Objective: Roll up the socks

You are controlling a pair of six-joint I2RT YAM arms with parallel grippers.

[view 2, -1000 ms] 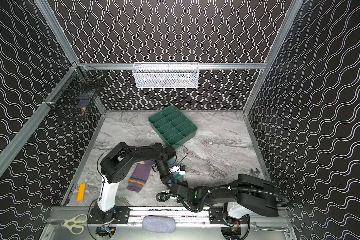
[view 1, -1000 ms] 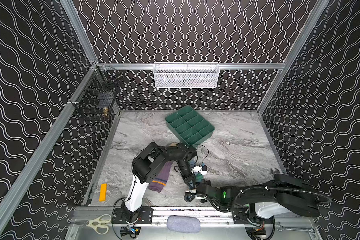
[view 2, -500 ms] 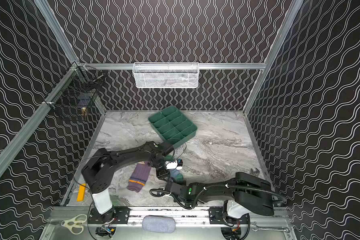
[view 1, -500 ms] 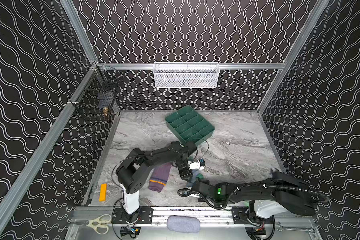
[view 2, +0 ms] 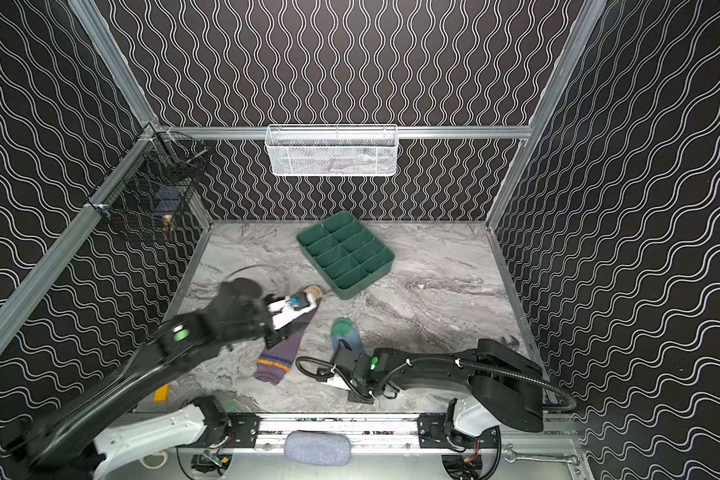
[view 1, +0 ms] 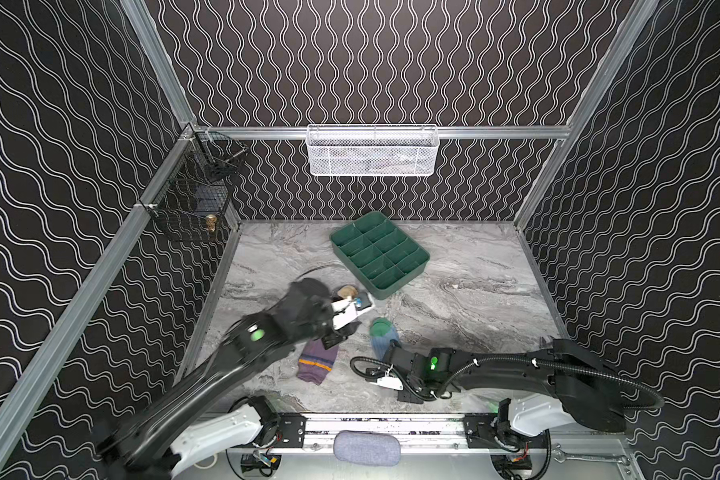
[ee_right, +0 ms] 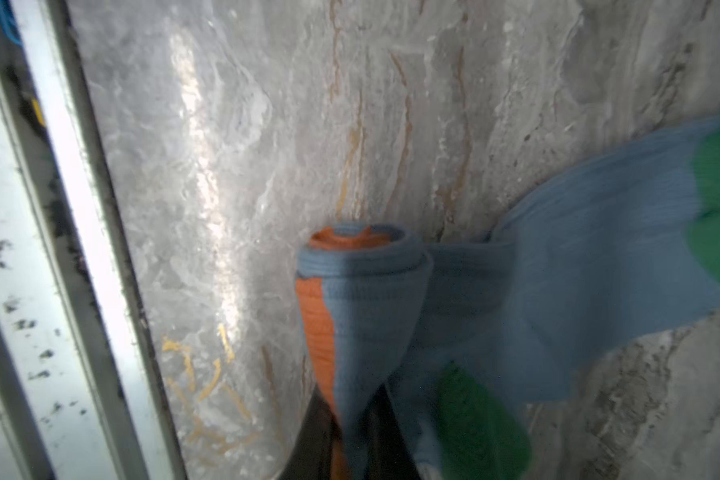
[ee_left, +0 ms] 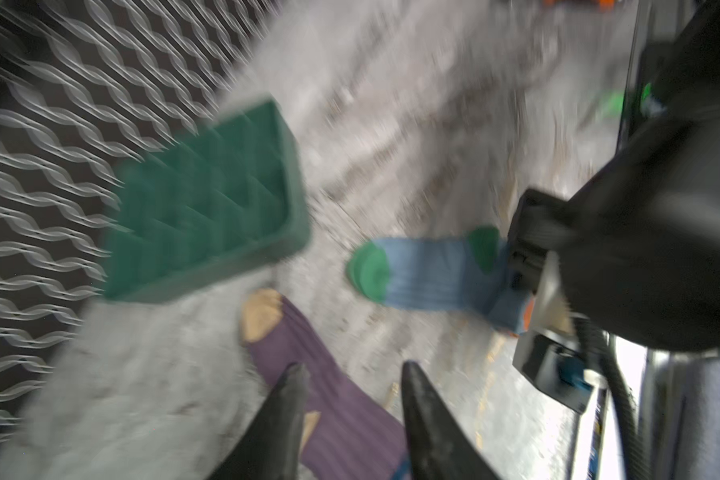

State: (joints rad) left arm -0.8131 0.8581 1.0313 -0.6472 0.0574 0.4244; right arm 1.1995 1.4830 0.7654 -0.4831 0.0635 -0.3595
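The purple sock (view 1: 316, 363) (view 2: 281, 353) lies flat, its tan toe (ee_left: 260, 313) pointing toward the green tray. My left gripper (ee_left: 352, 370) (view 1: 336, 337) (view 2: 276, 337) hovers open over the sock's middle, near the tan heel. This view is blurred by motion. The light blue sock (view 1: 381, 336) (view 2: 346, 334) (ee_left: 429, 274) lies to the right of the purple one, green toe away from me. Its orange cuff end is rolled into a small roll (ee_right: 362, 291). My right gripper (ee_right: 352, 419) (view 1: 387, 355) (view 2: 341, 353) is shut on that roll.
A green divided tray (view 1: 408, 266) (view 2: 375, 262) sits behind the socks. A white mesh basket (view 1: 371, 151) hangs on the back wall and a black wire basket (view 1: 192, 195) on the left rail. A grey pad (view 1: 366, 446) and a yellow piece (view 2: 161, 392) lie at the front.
My left arm has swung away from the blue sock toward the purple one, and its gripper has opened. My right gripper has closed on the blue sock's rolled cuff.
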